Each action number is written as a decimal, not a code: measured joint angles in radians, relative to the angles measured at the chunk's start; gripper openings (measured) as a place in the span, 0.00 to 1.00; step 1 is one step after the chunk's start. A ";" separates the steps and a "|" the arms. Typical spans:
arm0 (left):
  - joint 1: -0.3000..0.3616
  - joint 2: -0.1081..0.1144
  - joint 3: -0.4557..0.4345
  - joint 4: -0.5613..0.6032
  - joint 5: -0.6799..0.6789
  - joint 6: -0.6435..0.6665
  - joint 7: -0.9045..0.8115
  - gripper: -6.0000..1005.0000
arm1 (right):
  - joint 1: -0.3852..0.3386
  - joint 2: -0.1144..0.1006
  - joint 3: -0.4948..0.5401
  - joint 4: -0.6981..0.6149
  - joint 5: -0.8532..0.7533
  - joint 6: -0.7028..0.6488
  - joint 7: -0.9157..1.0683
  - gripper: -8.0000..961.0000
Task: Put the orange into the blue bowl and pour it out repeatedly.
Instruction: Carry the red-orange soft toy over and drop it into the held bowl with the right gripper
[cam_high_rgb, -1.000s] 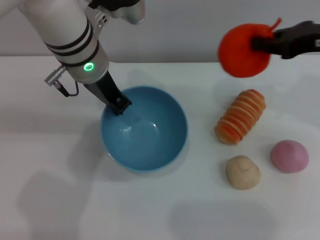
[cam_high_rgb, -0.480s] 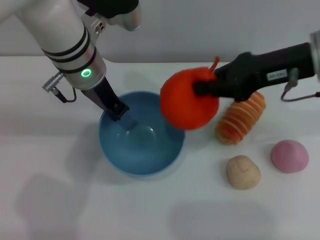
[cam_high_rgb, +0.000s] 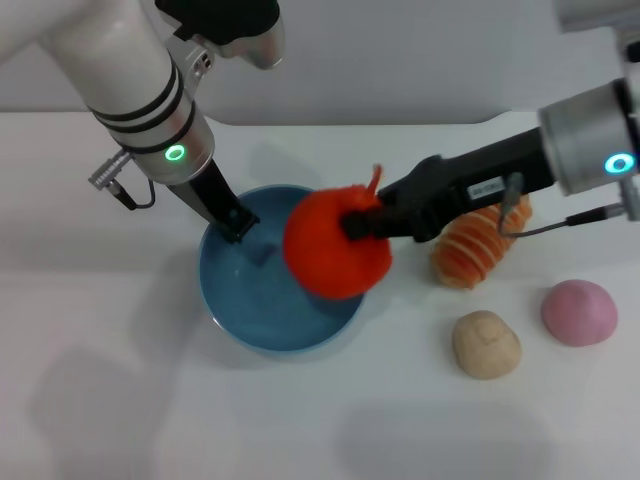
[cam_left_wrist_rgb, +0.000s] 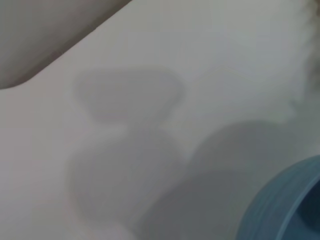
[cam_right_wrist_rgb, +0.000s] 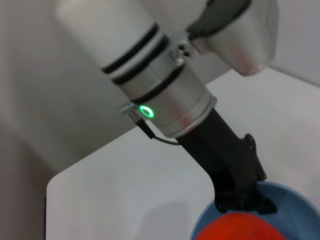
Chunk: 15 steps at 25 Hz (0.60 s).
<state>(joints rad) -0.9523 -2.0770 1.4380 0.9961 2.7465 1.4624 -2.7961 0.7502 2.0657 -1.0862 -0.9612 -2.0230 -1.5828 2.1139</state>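
The orange (cam_high_rgb: 335, 255), bright red-orange with a thin stem, hangs over the right half of the blue bowl (cam_high_rgb: 240, 310), held by my right gripper (cam_high_rgb: 358, 224), which is shut on it from the right. In the right wrist view the orange (cam_right_wrist_rgb: 240, 228) shows just above the blue bowl (cam_right_wrist_rgb: 295, 200). My left gripper (cam_high_rgb: 237, 219) is shut on the bowl's far left rim, and the left arm's black fingers (cam_right_wrist_rgb: 240, 197) show clamped there. The left wrist view shows only an edge of the bowl (cam_left_wrist_rgb: 280, 210).
An orange-and-cream striped oblong (cam_high_rgb: 478, 240) lies right of the bowl, partly under my right arm. A beige lump (cam_high_rgb: 486, 344) and a pink ball (cam_high_rgb: 579, 311) lie at the front right on the white table (cam_high_rgb: 120, 400).
My right gripper has carried the orange leftward and down, from high at the back right to just over the bowl. The left gripper has stayed on the bowl's rim.
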 joint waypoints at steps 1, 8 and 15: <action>0.003 0.000 0.007 0.000 -0.002 -0.006 0.001 0.01 | 0.012 0.000 -0.007 0.024 -0.013 0.011 0.000 0.06; 0.011 0.000 0.021 0.000 -0.017 -0.022 0.002 0.01 | 0.058 0.002 -0.073 0.080 -0.050 0.064 -0.024 0.16; 0.020 0.002 0.021 -0.002 -0.019 -0.024 0.002 0.01 | 0.053 0.003 -0.072 0.074 -0.058 0.114 -0.033 0.31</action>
<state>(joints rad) -0.9323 -2.0748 1.4591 0.9940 2.7275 1.4384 -2.7937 0.8036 2.0689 -1.1578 -0.8869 -2.0806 -1.4691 2.0813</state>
